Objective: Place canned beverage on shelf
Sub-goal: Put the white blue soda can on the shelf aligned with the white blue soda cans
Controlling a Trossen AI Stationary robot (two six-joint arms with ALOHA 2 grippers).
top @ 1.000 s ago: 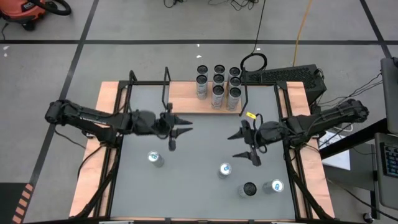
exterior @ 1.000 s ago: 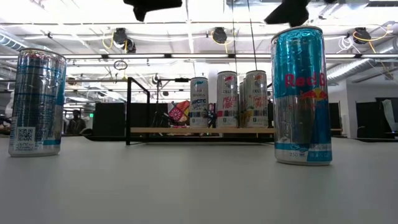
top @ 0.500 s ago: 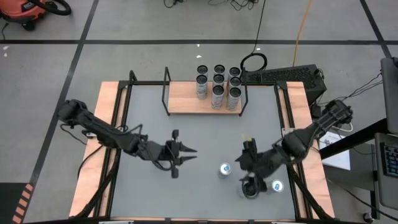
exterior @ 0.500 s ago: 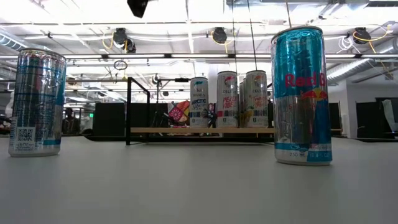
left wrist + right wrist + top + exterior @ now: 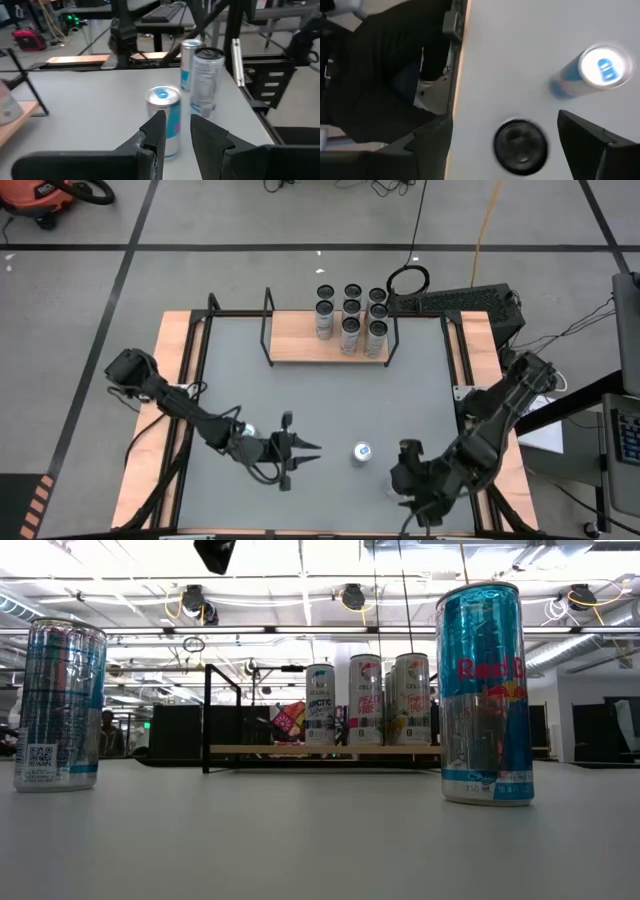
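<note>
The shelf (image 5: 300, 340), a light-wood board in a black rod frame, stands at the table's far edge with several cans (image 5: 350, 320) on its right end. A blue can (image 5: 362, 452) stands upright near the table's front. My left gripper (image 5: 305, 452) hovers left of it, pointing at it, its fingers (image 5: 155, 132) a narrow gap apart and empty. Another can (image 5: 247, 431) stands partly under the left arm. My right gripper (image 5: 504, 120) is wide open, slanting down above a dark-topped can (image 5: 520, 142) and clear of it.
In the left wrist view two more cans (image 5: 205, 80) stand close together beyond the blue can (image 5: 164, 117), near the table's right edge. The middle of the grey tabletop (image 5: 330, 395) lies bare between the shelf and the arms. A keyboard (image 5: 450, 302) lies behind the table.
Both arms have swung from mid-table toward the near edge. My left gripper has sunk and come level with the blue can's left side. My right gripper has tipped downward over the dark-topped can. No can has moved.
</note>
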